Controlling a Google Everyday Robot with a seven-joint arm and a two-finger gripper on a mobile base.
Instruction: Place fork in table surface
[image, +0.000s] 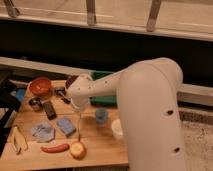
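Silvery fork (79, 125) is let go over the table surface (100, 147) by the opening gripper (79, 107).

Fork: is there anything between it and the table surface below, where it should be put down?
Nothing visible stands in the way. The fork is let go just below the opening claw, over a bare strip of the table surface. The blue sponge and the blue cup lie close on either side.
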